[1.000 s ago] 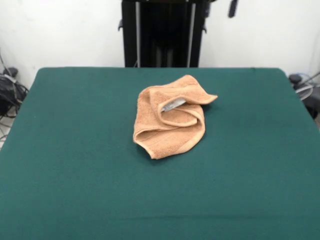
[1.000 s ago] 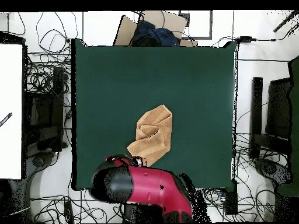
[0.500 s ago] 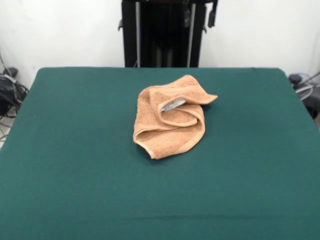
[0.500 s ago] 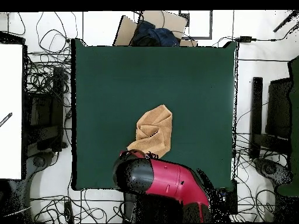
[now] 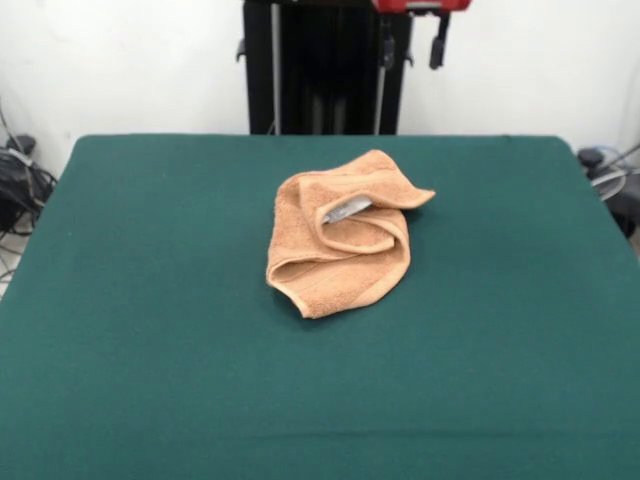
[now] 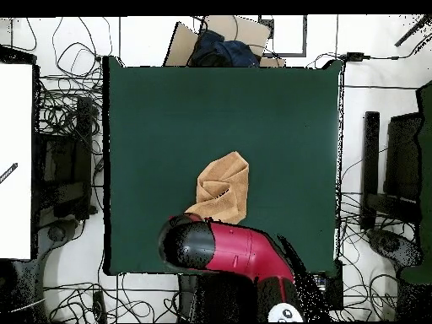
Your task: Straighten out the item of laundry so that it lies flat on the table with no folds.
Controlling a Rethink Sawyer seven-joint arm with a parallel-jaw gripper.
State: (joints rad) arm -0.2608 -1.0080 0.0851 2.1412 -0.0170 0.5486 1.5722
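Far left in the front view, a tangle of dark cables [image 5: 18, 185] is seen off the table's edge. The green table [image 5: 150, 300] is spread wide across the picture, and just right of its centre the towel [image 5: 338, 235] is found lying crumpled: folded over itself in loose rolls, one corner pointing right, a small grey tag [image 5: 346, 209] tucked in its upper folds. Bare green cloth is left all round it.

Above and right of the towel, at the far top edge, the gripper [image 5: 412, 45] is seen hanging in front of the black pedestal [image 5: 320, 70], well apart from the towel. Two dark fingers [image 5: 437, 48] are spread, nothing held between them.

From overhead, the red and black arm [image 6: 224, 249] is seen over the table's robot-side edge, just beside the towel [image 6: 223, 187], its black end partly covering the towel's nearest corner.
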